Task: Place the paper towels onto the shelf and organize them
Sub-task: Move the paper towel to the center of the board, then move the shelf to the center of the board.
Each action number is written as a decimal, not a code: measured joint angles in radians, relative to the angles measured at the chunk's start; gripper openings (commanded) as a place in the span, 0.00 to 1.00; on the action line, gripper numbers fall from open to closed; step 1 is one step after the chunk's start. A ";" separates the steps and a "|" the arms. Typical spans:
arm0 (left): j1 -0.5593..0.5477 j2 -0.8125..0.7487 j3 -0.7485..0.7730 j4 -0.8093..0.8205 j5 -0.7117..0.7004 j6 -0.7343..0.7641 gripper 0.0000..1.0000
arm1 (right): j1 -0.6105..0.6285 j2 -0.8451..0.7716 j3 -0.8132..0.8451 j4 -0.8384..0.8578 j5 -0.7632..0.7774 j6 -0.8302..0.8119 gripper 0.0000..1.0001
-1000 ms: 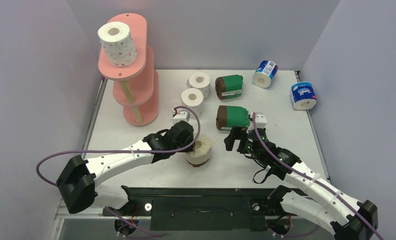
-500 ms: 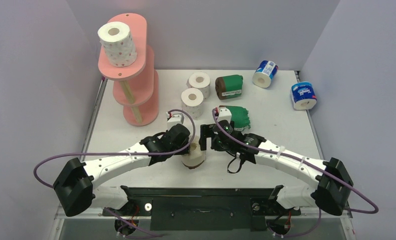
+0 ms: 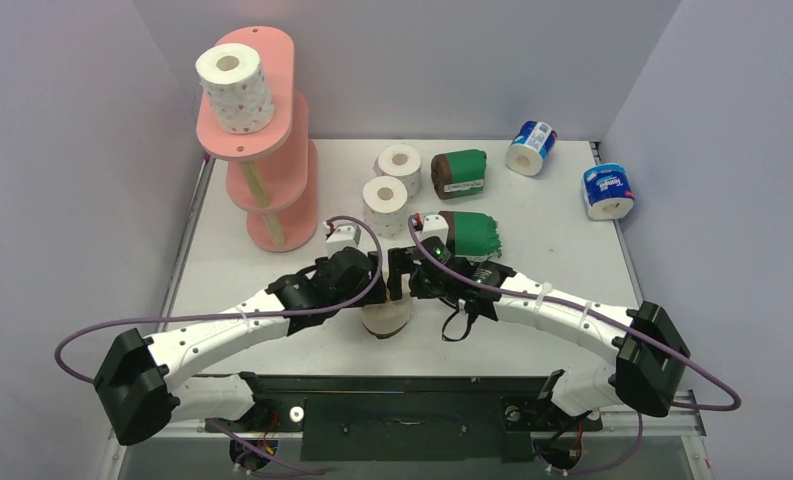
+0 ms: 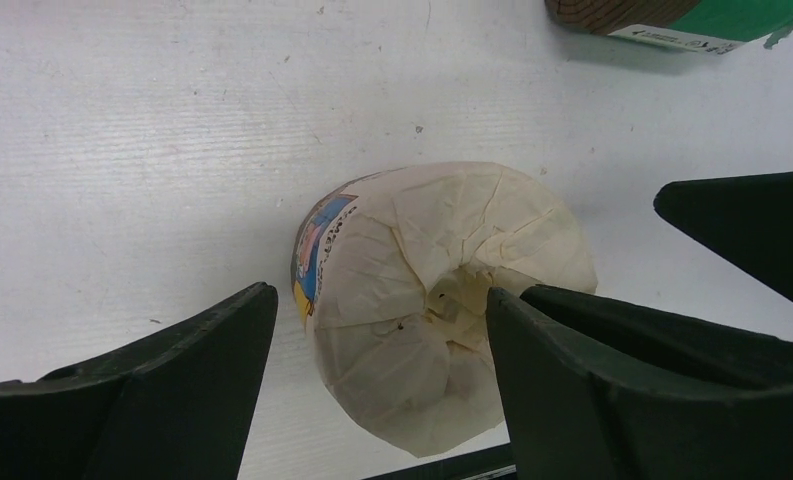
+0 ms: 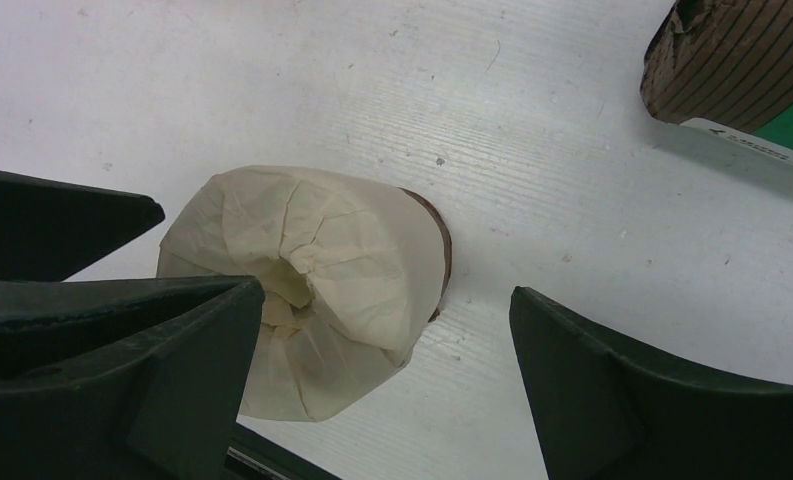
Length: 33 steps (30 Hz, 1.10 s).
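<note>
White worktop is occupied by seven paper towels; one red-dotted roll is placed on the shelf. Left fingers and right fingers are held open around the cream roll.

My fingers are black. The cream roll between them carries a blue-and-orange print patch. Beyond it lies a green-wrapped brown roll; far left, the salmon-pink shelf bears a red-dotted white roll.
</note>
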 measured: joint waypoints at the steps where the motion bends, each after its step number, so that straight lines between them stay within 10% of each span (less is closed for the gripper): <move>1: 0.000 -0.007 0.000 -0.003 -0.003 0.000 0.76 | 0.000 0.002 0.000 -0.001 -0.001 0.000 0.89; 14: 0.020 -0.323 -0.026 -0.184 -0.176 -0.016 0.79 | 0.000 0.071 0.018 -0.016 -0.028 -0.032 0.81; 33: 0.389 -0.512 -0.153 -0.240 -0.171 -0.016 0.85 | 0.007 0.163 0.082 -0.072 -0.042 -0.065 0.63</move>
